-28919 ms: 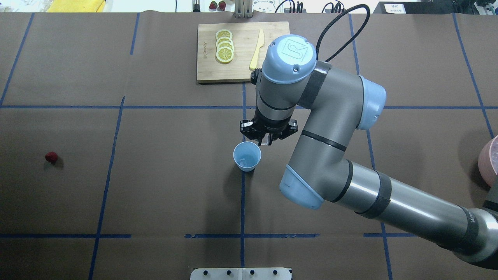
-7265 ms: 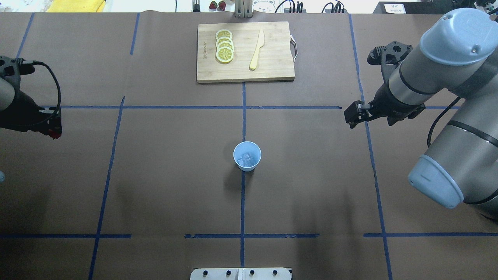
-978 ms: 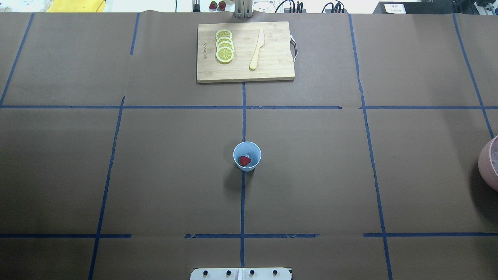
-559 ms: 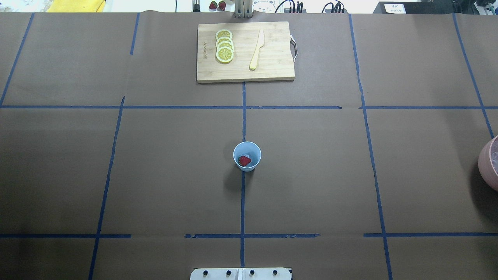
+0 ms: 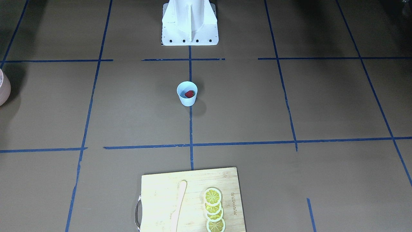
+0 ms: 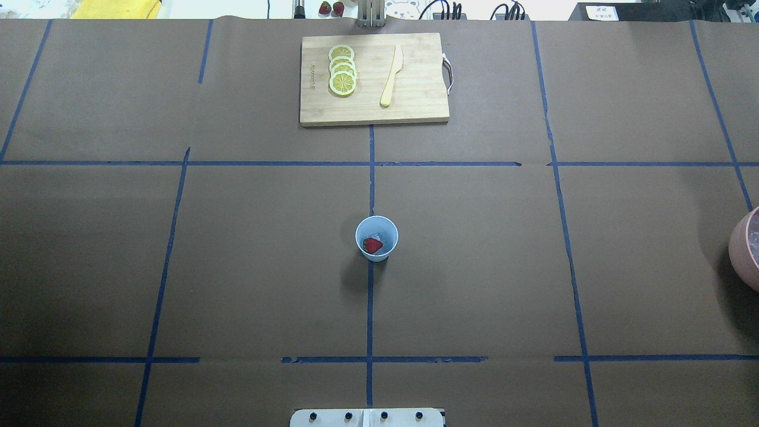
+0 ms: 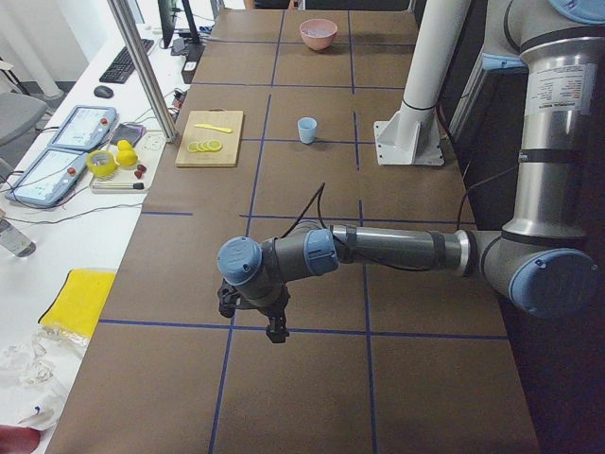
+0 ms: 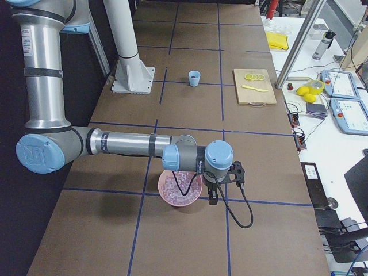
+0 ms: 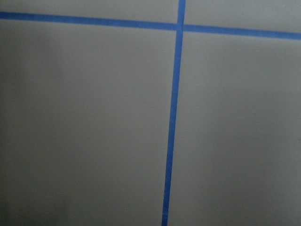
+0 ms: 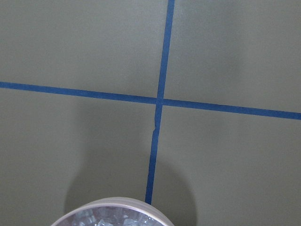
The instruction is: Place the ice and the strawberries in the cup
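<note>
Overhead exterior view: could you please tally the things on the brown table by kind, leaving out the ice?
Light blue plastic cup: 1
Dark red strawberry, inside the cup: 1
Yellow lemon slices: 4
Rectangular wooden cutting board: 1
Pale yellow knife: 1
Round pink bowl: 1
Total: 9

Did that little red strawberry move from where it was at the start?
Yes. The strawberry went rightward, from left of the blue tape line, into the light blue cup at the centre.
</note>
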`<state>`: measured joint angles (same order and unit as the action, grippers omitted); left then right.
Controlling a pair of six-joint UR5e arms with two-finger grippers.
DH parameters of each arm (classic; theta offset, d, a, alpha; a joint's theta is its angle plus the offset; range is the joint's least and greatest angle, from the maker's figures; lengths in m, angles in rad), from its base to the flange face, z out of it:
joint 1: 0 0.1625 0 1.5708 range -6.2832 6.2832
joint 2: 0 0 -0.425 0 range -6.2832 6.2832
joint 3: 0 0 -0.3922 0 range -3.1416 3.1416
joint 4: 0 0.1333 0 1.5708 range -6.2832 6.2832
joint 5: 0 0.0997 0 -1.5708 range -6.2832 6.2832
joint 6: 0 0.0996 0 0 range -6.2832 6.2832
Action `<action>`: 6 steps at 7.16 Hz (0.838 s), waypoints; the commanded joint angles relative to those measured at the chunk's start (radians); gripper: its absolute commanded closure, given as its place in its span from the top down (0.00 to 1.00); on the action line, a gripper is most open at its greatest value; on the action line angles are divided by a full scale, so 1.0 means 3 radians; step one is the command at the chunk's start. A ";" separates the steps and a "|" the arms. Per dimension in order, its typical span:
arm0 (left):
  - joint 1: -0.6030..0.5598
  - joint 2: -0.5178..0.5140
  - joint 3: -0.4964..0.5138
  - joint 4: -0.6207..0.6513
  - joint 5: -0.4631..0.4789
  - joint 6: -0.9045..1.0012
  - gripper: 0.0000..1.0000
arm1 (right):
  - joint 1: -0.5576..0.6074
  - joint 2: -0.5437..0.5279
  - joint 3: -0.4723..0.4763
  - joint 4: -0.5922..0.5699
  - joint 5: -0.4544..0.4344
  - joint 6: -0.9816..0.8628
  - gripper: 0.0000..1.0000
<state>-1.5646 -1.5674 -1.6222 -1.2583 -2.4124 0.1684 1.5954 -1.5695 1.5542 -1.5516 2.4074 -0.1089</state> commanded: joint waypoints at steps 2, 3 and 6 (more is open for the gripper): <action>-0.0015 0.0019 0.0003 -0.0386 0.0019 -0.0019 1.00 | 0.0000 -0.0060 -0.0001 0.0008 0.0054 0.0061 1.00; -0.0051 0.0019 0.0013 -0.0463 0.0024 -0.0024 1.00 | 0.0005 -0.0060 -0.0001 0.0008 0.0054 0.0061 1.00; -0.0255 -0.0006 0.0018 -0.0510 0.0044 -0.0024 1.00 | 0.0005 -0.0055 -0.0001 0.0008 0.0044 0.0061 1.00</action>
<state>-1.6134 -1.5636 -1.6180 -1.4071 -2.4028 0.1612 1.5963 -1.5873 1.5543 -1.5494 2.4223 -0.0906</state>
